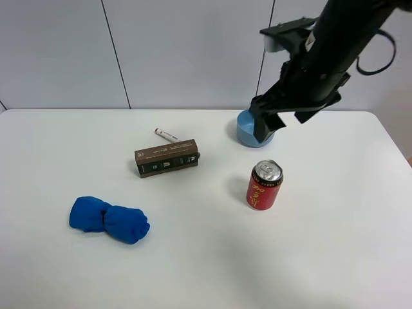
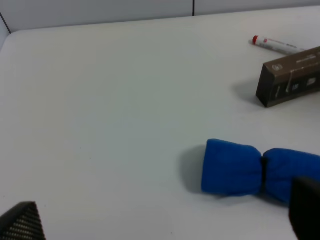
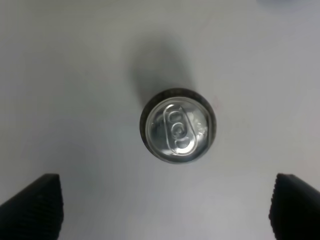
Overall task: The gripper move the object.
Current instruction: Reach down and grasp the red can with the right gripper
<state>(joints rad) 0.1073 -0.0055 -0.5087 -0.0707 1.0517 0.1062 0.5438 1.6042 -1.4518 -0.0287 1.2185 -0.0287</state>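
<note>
The red can (image 1: 265,185) with yellow-gold markings and a silver top stands upright on the white table (image 1: 335,257), right of centre. My right gripper (image 1: 281,121) hangs above and behind it, open and empty. In the right wrist view the can's silver top (image 3: 180,131) shows from straight above, ahead of the gripper (image 3: 162,210), whose two fingertips (image 3: 32,207) stand far apart and clear of the can. My left gripper (image 2: 165,220) is open and empty over bare table; it does not show in the exterior view.
A blue bowl (image 1: 251,134) sits behind the can, partly hidden by the right gripper. A brown box (image 1: 166,158) and a white marker (image 1: 166,135) lie mid-table. A rolled blue cloth (image 1: 109,219) lies front left, near the left gripper (image 2: 250,167).
</note>
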